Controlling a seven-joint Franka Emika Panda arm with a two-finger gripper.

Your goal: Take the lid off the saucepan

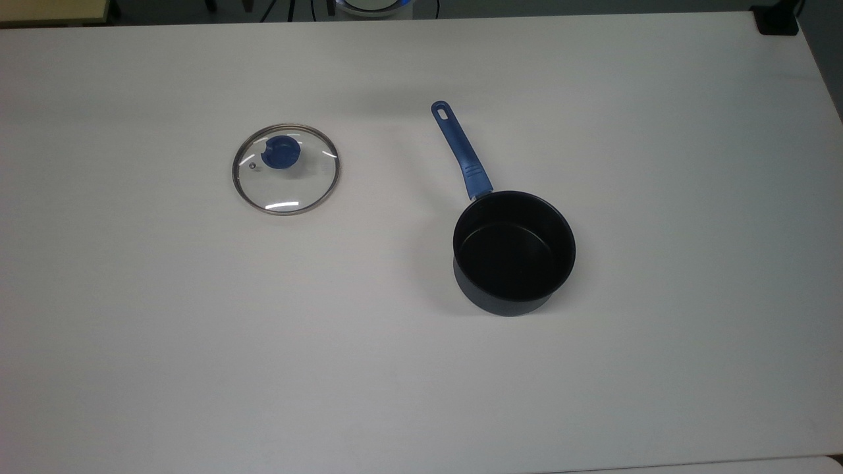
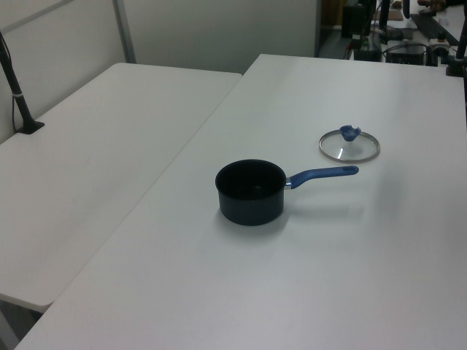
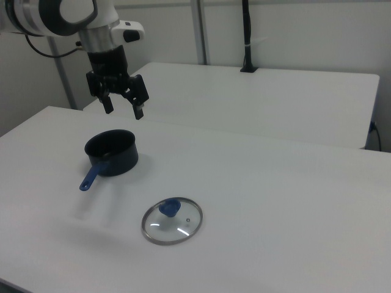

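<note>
The lid (image 1: 286, 168) lies flat on the white bench (image 1: 197, 342), knob up, well apart from the saucepan (image 1: 514, 253). In the top view the lid sits toward the top view's left and the saucepan right of centre, its blue handle (image 1: 461, 150) pointing to the upper left. The saucepan is uncovered; its dark interior is exposed. In the left view the lid (image 2: 349, 145) lies beyond the handle end, near it but not touching. In the right view the gripper (image 3: 123, 108) hangs in the air above and behind the saucepan (image 3: 111, 152), clear of both items, its jaws spread wide and holding nothing. The lid (image 3: 171, 221) rests nearer the camera in the right view.
</note>
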